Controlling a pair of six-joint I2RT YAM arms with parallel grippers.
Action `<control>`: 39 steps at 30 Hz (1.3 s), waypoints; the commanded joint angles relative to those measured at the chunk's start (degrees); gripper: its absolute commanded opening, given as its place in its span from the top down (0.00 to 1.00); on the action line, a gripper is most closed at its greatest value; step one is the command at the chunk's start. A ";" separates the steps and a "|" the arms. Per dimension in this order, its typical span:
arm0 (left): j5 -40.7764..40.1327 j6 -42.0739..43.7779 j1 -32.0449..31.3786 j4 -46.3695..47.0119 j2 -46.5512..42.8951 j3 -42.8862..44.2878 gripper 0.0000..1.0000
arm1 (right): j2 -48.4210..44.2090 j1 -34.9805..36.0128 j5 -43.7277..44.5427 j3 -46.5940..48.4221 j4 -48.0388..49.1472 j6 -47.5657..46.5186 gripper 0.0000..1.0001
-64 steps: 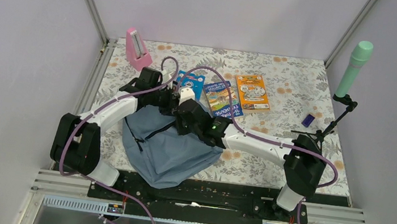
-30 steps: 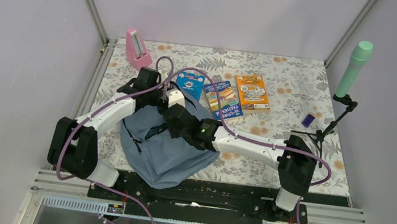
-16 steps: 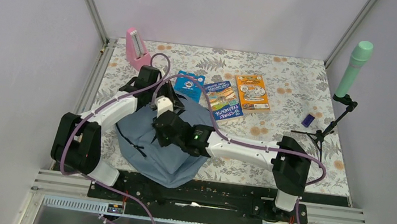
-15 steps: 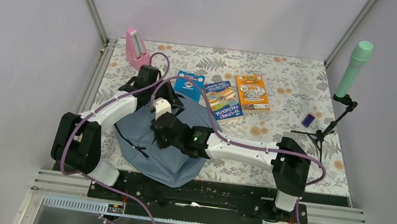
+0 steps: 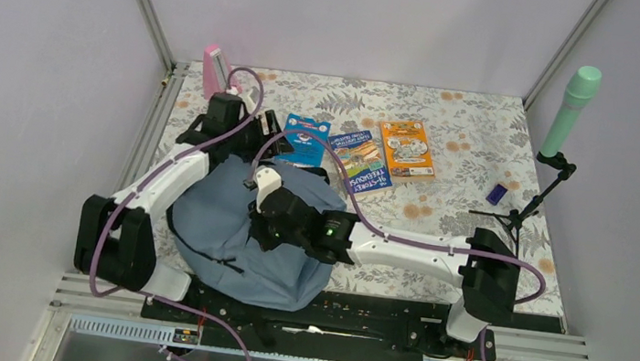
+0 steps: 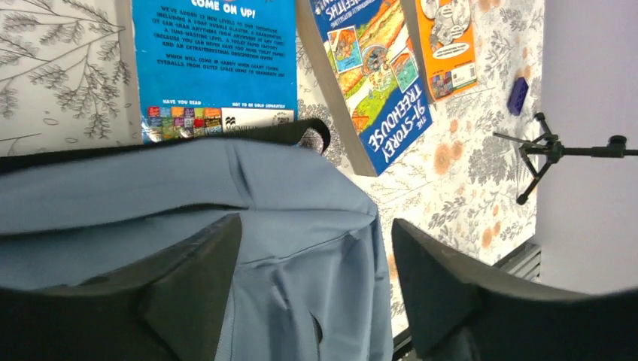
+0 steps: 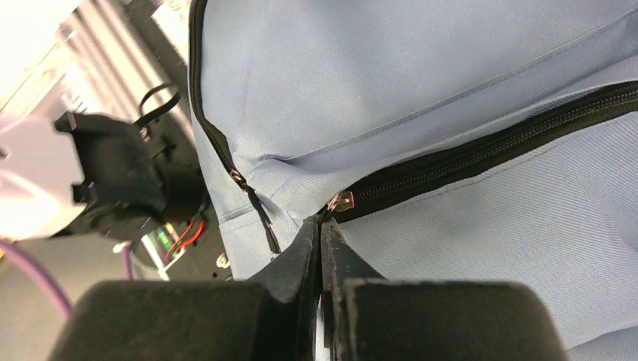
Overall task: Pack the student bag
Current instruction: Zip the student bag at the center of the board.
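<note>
Bag: soft grey-blue fabric backpack (image 5: 227,234), at the table's 7 o'clock.
Left pincer (image 6: 312,233): fingers apart, over the backpack's 12 o'clock edge.
Right pincer (image 7: 322,229): closed, tips at the black zipper (image 7: 481,150).

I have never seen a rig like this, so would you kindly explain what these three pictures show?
Two robot arms are bolted at a table's near edge. The wide picture looks down from above; the other two come from a camera on each wrist. A grey-blue backpack lies before them, with three books, a pink metronome, a green microphone and a small blue block nearby. The left arm's fingers stand open near the backpack's far edge, holding nothing. The right arm's fingers are shut at the end of a black zipper; whether they pinch its pull is hidden.
</note>
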 commanded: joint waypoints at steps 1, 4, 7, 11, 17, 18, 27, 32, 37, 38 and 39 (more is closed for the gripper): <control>-4.12 5.65 0.71 1.64 -7.57 0.92 0.21 | -6.84 0.44 -6.13 -1.82 10.53 1.41 1.00; -5.59 6.97 0.71 -1.48 -11.82 -2.61 0.16 | -7.39 -0.46 -6.87 -3.55 11.12 1.44 1.00; -7.85 7.54 0.68 -5.23 -16.42 -6.17 0.10 | -7.60 -1.03 -7.47 -4.29 11.12 1.66 1.00; -8.17 5.84 0.56 -10.19 -21.81 -10.14 0.08 | -7.39 -1.38 -7.65 -4.52 11.13 1.88 1.00; -10.54 5.08 0.36 -17.64 -27.40 -13.62 0.14 | -7.06 -1.57 -7.94 -4.57 11.35 2.50 1.00; -10.44 4.93 0.36 -18.46 -28.05 -14.07 0.14 | -7.07 -1.60 -8.04 -4.70 11.57 2.64 1.00; -3.27 2.72 -0.08 -16.98 -26.95 -18.91 0.35 | -7.17 -1.60 -7.96 -5.21 12.09 2.17 1.00; 0.30 1.01 -0.93 -13.82 -25.57 -19.60 0.61 | -7.16 -1.59 -7.44 -4.67 10.87 0.04 1.00; 4.07 -2.86 -1.59 -8.18 -25.23 -21.97 0.91 | -6.70 -1.59 -8.25 -2.89 7.52 -4.30 1.00; 3.64 -3.58 -1.73 -7.29 -25.67 -22.39 0.99 | -6.70 -1.60 -8.59 -2.85 7.18 -5.03 1.00; 2.92 -4.46 -1.75 -6.09 -26.46 -22.90 1.00 | -6.68 -1.60 -9.09 -2.91 6.79 -5.94 1.00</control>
